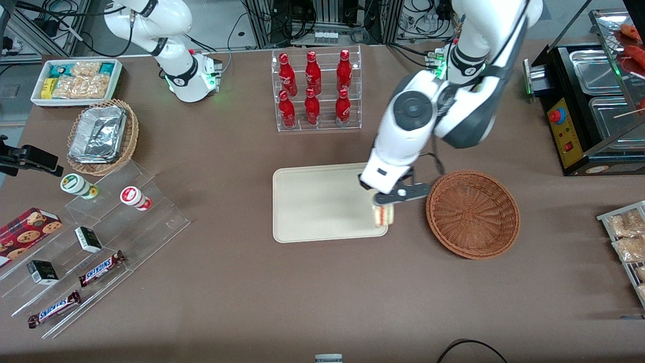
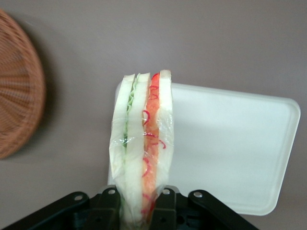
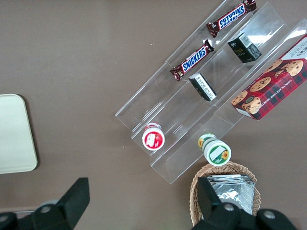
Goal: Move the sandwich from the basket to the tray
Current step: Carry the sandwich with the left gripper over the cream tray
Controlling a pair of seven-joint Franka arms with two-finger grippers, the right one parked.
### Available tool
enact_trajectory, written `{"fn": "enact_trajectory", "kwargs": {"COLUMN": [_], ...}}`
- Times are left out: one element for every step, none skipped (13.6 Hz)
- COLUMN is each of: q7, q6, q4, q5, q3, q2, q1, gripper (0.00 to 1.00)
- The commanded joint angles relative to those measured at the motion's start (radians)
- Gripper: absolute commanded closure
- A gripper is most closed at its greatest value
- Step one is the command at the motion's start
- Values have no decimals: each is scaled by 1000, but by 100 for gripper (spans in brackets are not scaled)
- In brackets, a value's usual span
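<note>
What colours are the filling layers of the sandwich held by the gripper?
Red-orange and green between white bread; the gripper holds the sandwich. The left wrist view shows it best.

We see even, bright overhead light. The arm casts a soft shadow on the tray (image 1: 312,201), the foil container (image 1: 98,133) glares, and the claw (image 2: 135,211) holds the sandwich (image 2: 141,143) slightly blurred up close.

A brown table (image 1: 242,282) carried everything. On it lay the cream tray (image 1: 312,204) near the middle, with the reddish-brown basket (image 1: 472,214) just beside it toward the working arm's end. Farther from the front camera stood a clear rack of red bottles (image 1: 316,91). The gripper (image 1: 392,197) hung over the tray's edge, clamping the sandwich (image 1: 383,216). Toward the parked arm's end sat a tan wicker basket (image 1: 130,141), a white snack bin (image 1: 76,80) and a clear stepped display (image 1: 101,252).
</note>
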Motion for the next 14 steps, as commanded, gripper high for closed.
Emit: {"fn": "enact_trajectory", "kwargs": {"q7": [-11, -11, -11, -10, -11, -11, -11, -19, -28, -30, -42, -53, -54, -56], "q6": [33, 82, 136, 174, 204, 213, 215, 216, 230, 271, 297, 299, 299, 299], "q4": [112, 113, 113, 113, 116, 125, 134, 139, 140, 137, 137, 137, 137, 136], "q5": [17, 17, 17, 17, 19, 20, 34, 54, 62, 60, 60, 62, 62, 62], "q3": [14, 16, 16, 16, 19, 20, 20, 19, 17, 17, 16, 16, 13, 12], "q2": [150, 188, 220, 248, 271, 288, 305, 325, 342, 351, 356, 357, 360, 366], "q1": [-70, -90, -100, -112, -130, -141, -146, -147, -147, -147, -147, -149, -149, -149], "gripper": [100, 100, 100, 100, 100, 100, 100, 100, 100, 100, 100, 100, 100, 95]}}
